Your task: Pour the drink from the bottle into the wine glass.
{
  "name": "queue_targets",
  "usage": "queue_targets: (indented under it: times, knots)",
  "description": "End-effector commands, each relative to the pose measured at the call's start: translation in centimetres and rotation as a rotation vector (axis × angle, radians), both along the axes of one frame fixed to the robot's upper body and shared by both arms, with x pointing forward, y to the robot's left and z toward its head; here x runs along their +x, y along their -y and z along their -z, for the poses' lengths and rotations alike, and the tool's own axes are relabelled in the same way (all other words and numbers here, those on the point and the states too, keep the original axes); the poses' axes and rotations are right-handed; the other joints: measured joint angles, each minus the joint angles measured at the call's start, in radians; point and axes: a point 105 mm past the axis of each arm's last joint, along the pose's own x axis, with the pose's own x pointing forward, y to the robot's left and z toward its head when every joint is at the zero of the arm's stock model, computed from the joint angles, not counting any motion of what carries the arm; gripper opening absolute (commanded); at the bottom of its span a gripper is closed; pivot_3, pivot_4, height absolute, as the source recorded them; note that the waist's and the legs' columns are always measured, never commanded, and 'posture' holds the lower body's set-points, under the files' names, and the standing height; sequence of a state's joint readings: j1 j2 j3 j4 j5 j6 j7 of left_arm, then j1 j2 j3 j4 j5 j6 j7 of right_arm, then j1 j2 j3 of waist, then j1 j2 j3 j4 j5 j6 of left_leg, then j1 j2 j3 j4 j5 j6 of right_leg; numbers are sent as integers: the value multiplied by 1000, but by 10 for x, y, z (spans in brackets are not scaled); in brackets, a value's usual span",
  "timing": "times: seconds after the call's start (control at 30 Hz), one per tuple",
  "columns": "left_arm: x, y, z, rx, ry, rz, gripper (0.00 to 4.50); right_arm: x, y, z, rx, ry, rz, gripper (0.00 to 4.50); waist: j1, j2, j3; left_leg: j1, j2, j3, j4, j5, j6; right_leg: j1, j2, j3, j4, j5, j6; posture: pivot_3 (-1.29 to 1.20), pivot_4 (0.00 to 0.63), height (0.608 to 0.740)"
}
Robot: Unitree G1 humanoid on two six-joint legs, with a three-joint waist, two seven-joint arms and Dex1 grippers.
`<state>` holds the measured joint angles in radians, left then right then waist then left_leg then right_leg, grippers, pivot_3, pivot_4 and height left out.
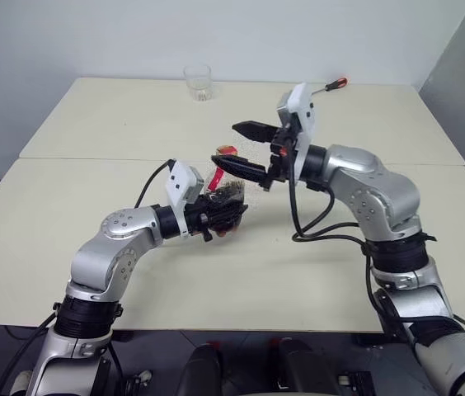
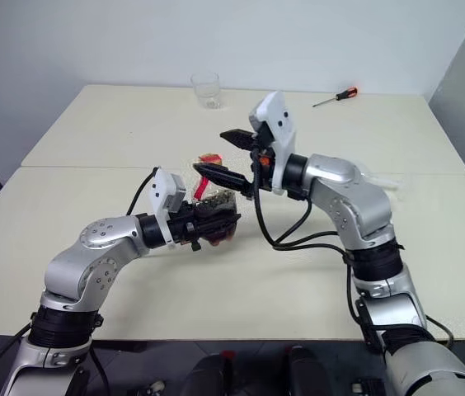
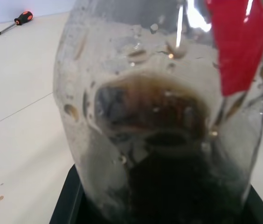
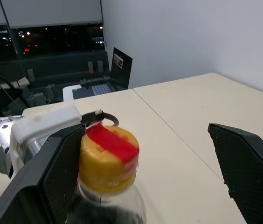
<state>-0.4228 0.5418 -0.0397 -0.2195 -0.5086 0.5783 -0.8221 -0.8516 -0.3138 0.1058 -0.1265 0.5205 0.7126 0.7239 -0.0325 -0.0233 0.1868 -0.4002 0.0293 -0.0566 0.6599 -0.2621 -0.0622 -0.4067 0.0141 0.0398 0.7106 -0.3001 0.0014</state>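
Two tables (image 1: 92, 272) stand butted together, one behind the other. At the middle of the near table, the left gripper (image 1: 231, 216) holds the bottle (image 1: 226, 191) above the surface. The right gripper (image 1: 245, 151) sits just above and behind the bottle, its fingers spread either side of the cap (image 4: 107, 158). On the far table, a tumbler (image 1: 199, 82) stands at the back edge, and a screwdriver (image 1: 329, 86) lies well to its right.
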Motion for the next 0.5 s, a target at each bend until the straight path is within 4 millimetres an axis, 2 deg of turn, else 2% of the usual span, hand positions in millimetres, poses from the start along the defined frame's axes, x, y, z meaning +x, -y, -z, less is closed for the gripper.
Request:
queue_targets:
  times: [0.03,0.33,0.5]
  knots:
    - [-6,3,-19,-27,84,37,1869,2,24,-4,7,-1,61,4460,0,0,0,0,0,0,0,0,0,0,0,0,0,0,0,0,150,740]
    - [-4,6,-19,-36,89,52,1869,1,50,4,-14,-63,79,4460,-1,0,0,0,0,1,0,0,0,0,0,0,0,0,0,0,150,740]
    - [-4,7,-19,-36,90,60,1869,-18,41,1,62,-147,-83,4460,-2,0,0,0,0,1,0,0,0,0,1,1,0,0,0,0,150,740]
